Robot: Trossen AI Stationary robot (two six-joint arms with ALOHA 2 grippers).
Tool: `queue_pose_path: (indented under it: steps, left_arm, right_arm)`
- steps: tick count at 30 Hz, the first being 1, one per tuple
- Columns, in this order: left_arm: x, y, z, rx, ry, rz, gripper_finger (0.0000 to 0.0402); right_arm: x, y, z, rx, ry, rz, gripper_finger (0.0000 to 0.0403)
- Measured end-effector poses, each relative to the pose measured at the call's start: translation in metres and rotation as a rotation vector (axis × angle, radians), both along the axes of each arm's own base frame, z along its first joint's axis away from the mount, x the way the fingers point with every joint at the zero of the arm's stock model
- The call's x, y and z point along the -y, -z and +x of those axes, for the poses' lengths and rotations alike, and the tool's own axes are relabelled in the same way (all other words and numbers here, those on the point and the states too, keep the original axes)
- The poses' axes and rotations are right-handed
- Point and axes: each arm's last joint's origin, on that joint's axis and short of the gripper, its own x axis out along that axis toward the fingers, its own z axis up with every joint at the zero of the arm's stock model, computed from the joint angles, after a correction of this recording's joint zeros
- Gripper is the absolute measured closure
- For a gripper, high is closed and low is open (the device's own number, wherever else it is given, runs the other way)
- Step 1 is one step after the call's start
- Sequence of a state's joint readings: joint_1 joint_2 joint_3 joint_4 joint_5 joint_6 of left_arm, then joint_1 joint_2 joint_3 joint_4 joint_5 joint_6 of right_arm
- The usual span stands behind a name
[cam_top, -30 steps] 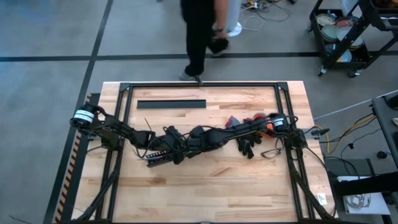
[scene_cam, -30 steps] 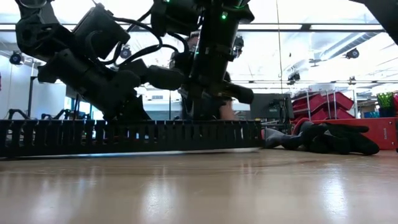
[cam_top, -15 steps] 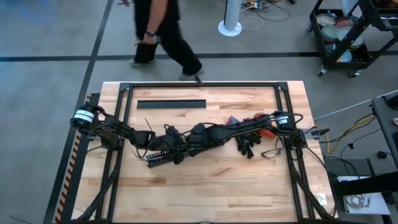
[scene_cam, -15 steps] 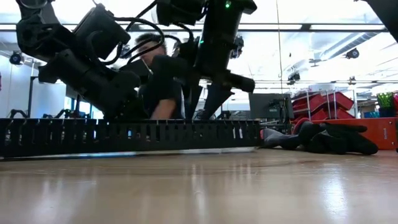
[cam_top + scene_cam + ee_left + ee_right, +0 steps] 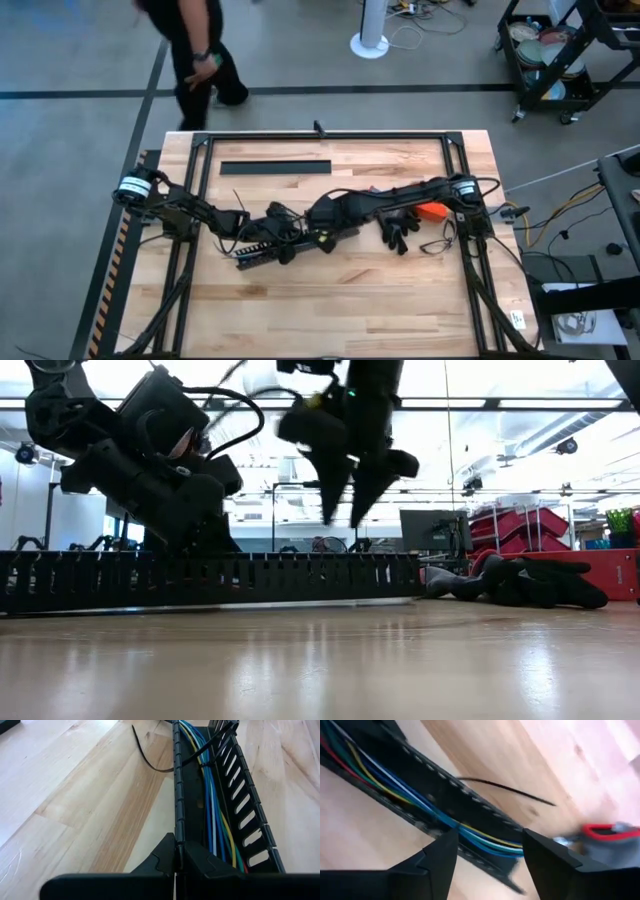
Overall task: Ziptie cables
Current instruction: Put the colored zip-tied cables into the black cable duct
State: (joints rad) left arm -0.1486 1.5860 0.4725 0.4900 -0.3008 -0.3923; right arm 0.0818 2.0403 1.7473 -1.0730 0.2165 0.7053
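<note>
The coloured thin cables (image 5: 212, 815) lie inside the long black slotted plastic duct (image 5: 245, 810), whose wall the left gripper (image 5: 176, 862) has its jaws clamped on. A thin dark ziptie (image 5: 200, 751) crosses them (loop tightness unclear). The right gripper (image 5: 343, 515) hangs above, jaws apart, empty; cinching seems left.

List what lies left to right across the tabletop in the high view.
Left arm's base → black slotted duct held by the left gripper → right gripper → black gloves → orange object → right arm's base.
</note>
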Motion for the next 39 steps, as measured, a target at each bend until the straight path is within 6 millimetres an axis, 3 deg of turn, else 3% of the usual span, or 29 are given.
queue_pose_path:
  steps: [9, 14, 16, 22, 28, 34, 39]
  left_arm:
    - [0.0, 0.0, 0.0, -0.01, 0.032, 0.039, 0.0402]
    - [0.0, 0.001, -0.001, -0.03, 0.068, 0.088, 0.0402]
    - [0.001, 0.001, -0.001, -0.034, 0.083, 0.101, 0.0402]
    - [0.001, 0.001, -0.001, -0.042, 0.112, 0.108, 0.0402]
    - [0.001, 0.001, -0.001, -0.05, 0.112, 0.109, 0.0402]
    - [0.001, 0.002, -0.001, -0.055, 0.119, 0.119, 0.0402]
    - [0.001, 0.002, -0.001, -0.056, 0.12, 0.12, 0.0402]
  right_arm:
    - [0.004, -0.002, 0.004, -0.005, -0.301, 0.049, 0.0257]
    - [0.004, -0.002, 0.004, -0.024, -0.423, 0.032, 0.0366]
    - [0.003, -0.002, 0.006, -0.009, -0.486, 0.054, 0.0392]
    - [-0.003, 0.01, 0.014, 0.039, -0.646, 0.183, 0.04]
    - [-0.005, 0.009, 0.014, 0.046, -0.677, 0.177, 0.0402]
    - [-0.006, 0.028, 0.02, 0.016, -0.694, 0.181, 0.0403]
    - [-0.006, 0.028, 0.021, 0.023, -0.696, 0.179, 0.0403]
